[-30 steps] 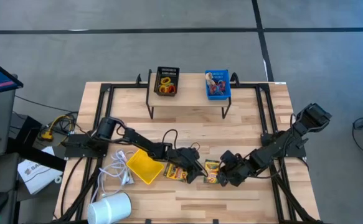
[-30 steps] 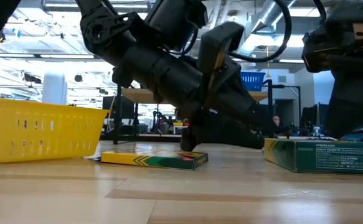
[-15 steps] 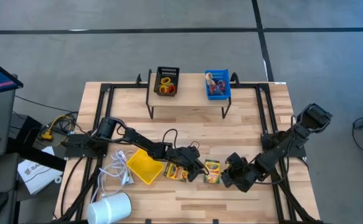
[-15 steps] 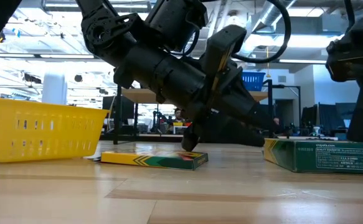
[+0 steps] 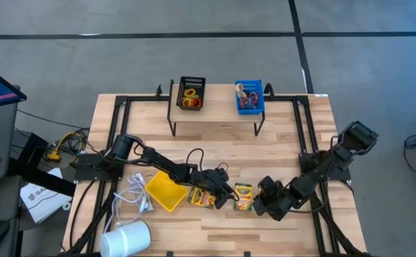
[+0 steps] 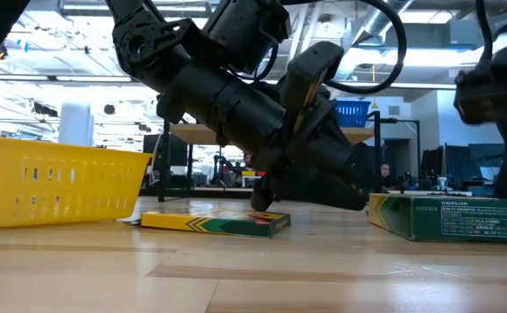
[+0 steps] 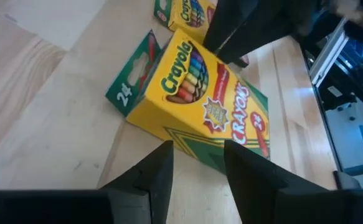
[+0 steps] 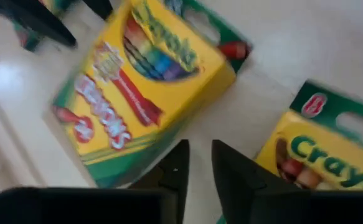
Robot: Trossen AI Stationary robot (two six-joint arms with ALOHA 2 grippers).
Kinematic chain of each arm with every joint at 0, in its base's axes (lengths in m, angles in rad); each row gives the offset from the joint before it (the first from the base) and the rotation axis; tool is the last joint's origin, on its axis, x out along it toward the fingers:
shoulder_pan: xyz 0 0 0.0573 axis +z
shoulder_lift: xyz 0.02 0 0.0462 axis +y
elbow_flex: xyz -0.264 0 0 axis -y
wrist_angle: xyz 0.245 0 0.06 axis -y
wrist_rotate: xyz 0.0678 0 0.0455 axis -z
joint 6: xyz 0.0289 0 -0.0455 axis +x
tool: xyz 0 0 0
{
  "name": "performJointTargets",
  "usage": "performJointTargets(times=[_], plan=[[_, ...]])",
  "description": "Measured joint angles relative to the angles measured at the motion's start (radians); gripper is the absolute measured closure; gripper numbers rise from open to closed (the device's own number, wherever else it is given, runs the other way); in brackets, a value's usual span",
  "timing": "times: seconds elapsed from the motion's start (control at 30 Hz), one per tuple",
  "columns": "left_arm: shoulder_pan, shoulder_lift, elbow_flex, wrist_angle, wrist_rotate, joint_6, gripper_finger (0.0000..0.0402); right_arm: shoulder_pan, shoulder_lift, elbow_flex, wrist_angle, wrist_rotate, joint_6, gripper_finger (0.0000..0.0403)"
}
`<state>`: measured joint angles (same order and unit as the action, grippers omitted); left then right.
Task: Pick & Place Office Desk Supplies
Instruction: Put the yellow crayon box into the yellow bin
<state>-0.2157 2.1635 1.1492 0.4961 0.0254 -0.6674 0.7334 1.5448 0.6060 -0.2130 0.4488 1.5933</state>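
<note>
Hovering left pincer (image 7: 197, 165) straddles crayon box (image 7: 197, 102) edge; fingers parted.

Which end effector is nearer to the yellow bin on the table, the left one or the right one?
The left. The left end effector sits over the crayon boxes just beside the yellow bin. The right end effector is farther away, beyond the other crayon box.

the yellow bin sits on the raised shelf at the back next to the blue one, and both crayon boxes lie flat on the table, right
Not quite. The high view shows the yellow bin down on the table by the left arm; the black bin shares the raised shelf with the blue bin. The crayon boxes do lie flat.
</note>
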Motion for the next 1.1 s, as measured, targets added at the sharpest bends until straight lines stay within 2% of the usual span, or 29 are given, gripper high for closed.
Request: performJointTargets(times=[0.17,0.6,1.1], plan=[[0.000,0.000,0.000,-0.002,0.000,0.004,0.0293,-0.001,0.071,0.003,0.063,-0.014,-0.008,0.0395],[-0.015,-0.001,0.000,-0.002,-0.039,0.035,0.0397,-0.002,0.056,0.000,0.092,-0.022,-0.048,0.0400],[-0.028,-0.001,0.001,-0.049,-0.079,0.050,0.0401,-0.005,0.055,0.000,0.091,-0.023,-0.048,0.0402]])
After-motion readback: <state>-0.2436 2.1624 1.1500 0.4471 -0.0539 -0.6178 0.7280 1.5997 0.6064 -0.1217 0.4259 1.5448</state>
